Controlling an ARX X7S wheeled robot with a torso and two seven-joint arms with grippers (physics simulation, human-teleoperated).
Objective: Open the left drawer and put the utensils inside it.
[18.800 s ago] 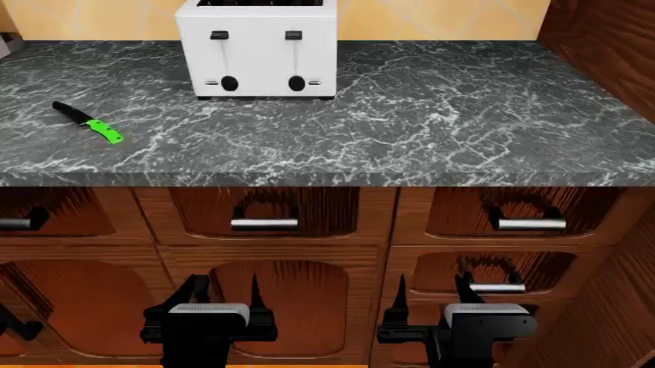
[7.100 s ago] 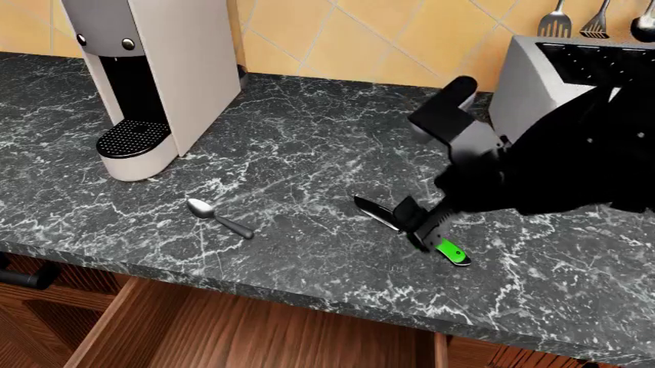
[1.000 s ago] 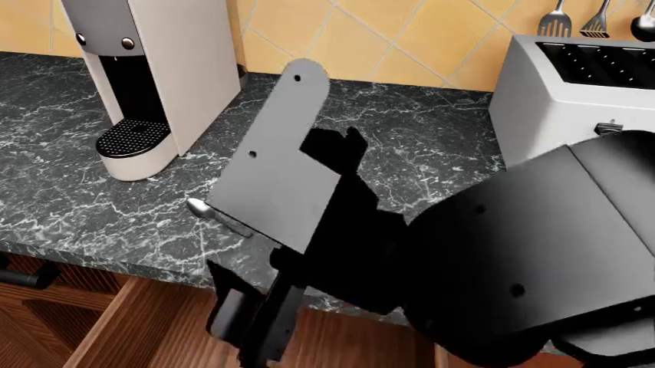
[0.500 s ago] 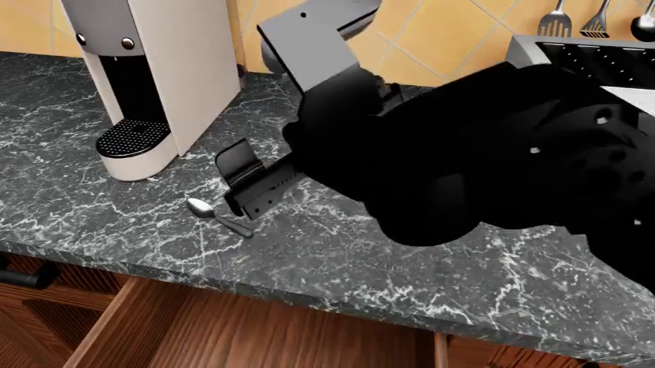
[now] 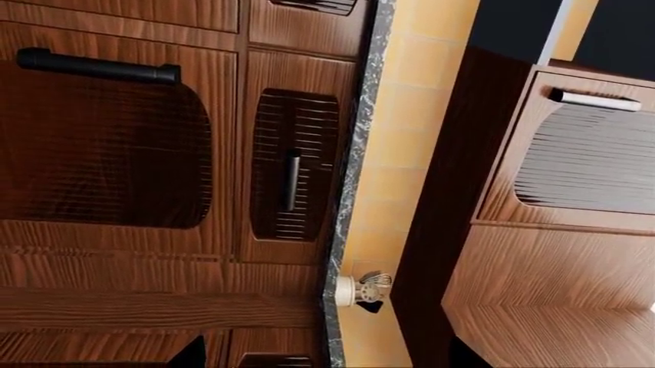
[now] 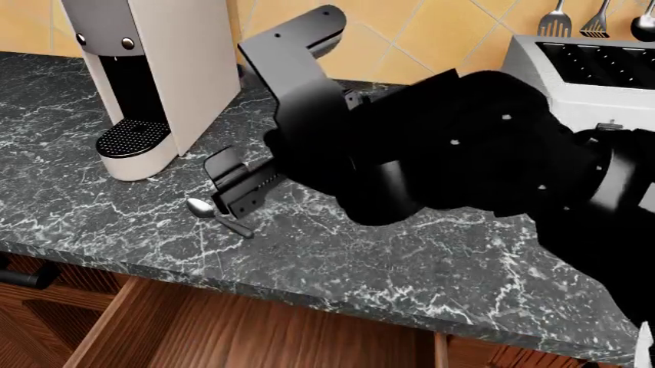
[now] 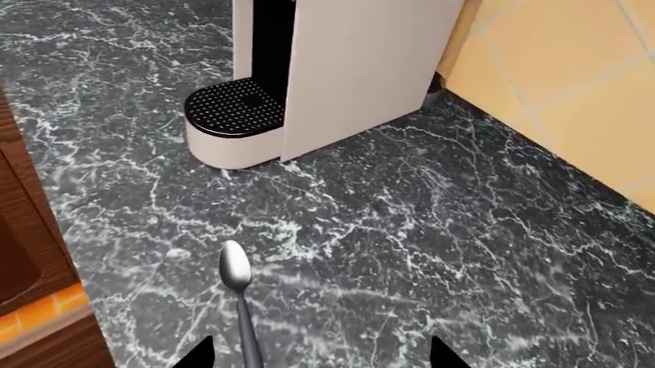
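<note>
On the dark counter (image 6: 92, 207), spoon (image 6: 217, 216) handle partly hidden beneath right claw (image 6: 233, 193), fingers spread, left claw unseen.

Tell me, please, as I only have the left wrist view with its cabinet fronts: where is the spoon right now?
Observer: The spoon lies on the countertop, in front of the coffee machine.
Operator: Is the right tool near it?
Observer: Yes, the right tool hangs just above the spoon's handle; the right wrist view shows the spoon between its fingertips, ungrasped.
Operator: And is the left drawer open?
Observer: Yes, the left drawer stands open below the counter edge, showing its plank floor.
</note>
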